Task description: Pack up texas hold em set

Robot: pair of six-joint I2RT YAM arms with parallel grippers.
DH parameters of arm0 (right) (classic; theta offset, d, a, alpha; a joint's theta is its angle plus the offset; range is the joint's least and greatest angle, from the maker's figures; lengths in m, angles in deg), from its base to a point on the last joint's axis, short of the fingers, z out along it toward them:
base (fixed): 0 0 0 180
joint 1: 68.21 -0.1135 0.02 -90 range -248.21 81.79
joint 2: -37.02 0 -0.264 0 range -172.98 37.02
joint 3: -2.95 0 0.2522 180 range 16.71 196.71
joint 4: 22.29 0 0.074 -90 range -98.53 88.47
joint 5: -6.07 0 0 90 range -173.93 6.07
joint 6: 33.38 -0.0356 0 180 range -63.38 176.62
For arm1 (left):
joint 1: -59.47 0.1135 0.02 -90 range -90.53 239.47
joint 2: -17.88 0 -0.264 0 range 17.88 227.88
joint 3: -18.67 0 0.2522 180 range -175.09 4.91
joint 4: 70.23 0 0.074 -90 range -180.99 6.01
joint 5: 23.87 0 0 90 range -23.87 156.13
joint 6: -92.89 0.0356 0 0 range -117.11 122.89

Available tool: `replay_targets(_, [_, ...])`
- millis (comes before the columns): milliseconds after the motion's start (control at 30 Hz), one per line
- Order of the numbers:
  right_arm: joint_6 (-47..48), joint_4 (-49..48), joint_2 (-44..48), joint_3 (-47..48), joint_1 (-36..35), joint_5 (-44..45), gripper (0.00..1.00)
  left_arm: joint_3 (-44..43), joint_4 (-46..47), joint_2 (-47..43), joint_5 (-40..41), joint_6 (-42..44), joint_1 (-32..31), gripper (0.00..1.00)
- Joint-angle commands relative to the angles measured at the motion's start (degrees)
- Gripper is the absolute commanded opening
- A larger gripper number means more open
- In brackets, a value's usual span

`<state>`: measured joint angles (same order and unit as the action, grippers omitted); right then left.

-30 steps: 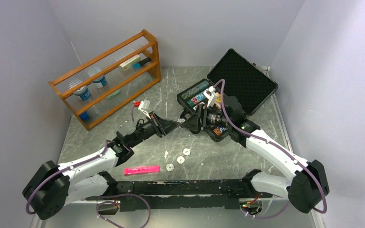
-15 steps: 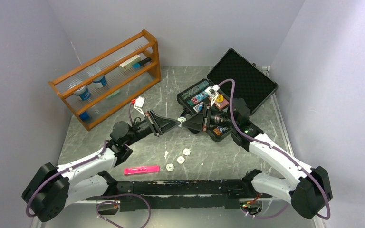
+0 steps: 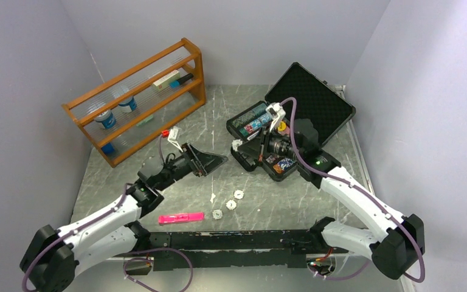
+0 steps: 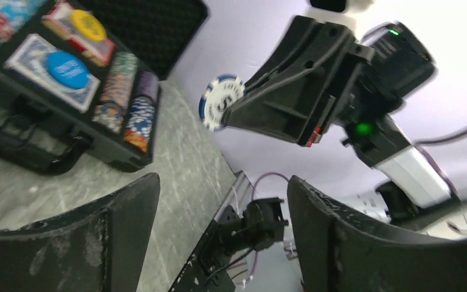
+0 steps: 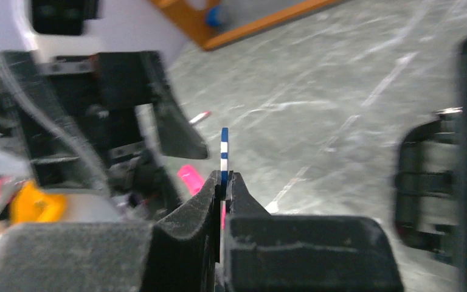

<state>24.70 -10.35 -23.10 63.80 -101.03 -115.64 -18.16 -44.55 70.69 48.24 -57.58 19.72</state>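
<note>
A blue-and-white poker chip (image 4: 219,109) is pinched in my right gripper (image 5: 224,177), seen edge-on (image 5: 224,152) between its shut fingers. In the top view that gripper (image 3: 241,148) hovers at the left front corner of the open black case (image 3: 309,100). The case tray holds chip stacks (image 4: 121,91), card decks, a blue button (image 4: 67,69) and a yellow button (image 4: 88,24). My left gripper (image 3: 219,160) is open with nothing in it, a short way left of the chip; its fingers (image 4: 115,231) frame bare table. Three small white discs (image 3: 231,204) lie on the table.
A wooden rack (image 3: 140,100) with bottles and pens stands at the back left. A pink marker (image 3: 181,217) lies near the front, left of the white discs. The case lid leans open towards the right wall. A black rail (image 3: 231,240) runs along the near edge.
The chip has passed from the left gripper to the right: the left gripper opened and drew back slightly leftward, the right gripper shut on the chip and pulled back towards the case.
</note>
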Motion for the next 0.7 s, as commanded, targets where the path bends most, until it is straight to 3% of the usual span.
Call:
replay_targets(0, [15.5,16.1,-2.9,7.9,0.4,21.1,0.00,-6.7,-26.8,-4.6,14.4,11.9,-0.1,0.87])
replay_targets(167, [22.8,28.2,-9.0,11.9,0.5,36.0,0.00,-14.2,-40.9,-4.8,24.4,21.8,-0.1,0.90])
replay_targets(333, [28.4,36.3,-10.9,14.1,1.1,44.8,0.00,-17.9,-43.8,-3.4,27.9,28.3,-0.1,0.90])
replay_targets(667, [38.4,43.7,-14.5,14.1,1.7,46.0,0.00,-18.4,-42.2,-2.7,28.4,33.5,0.1,0.90])
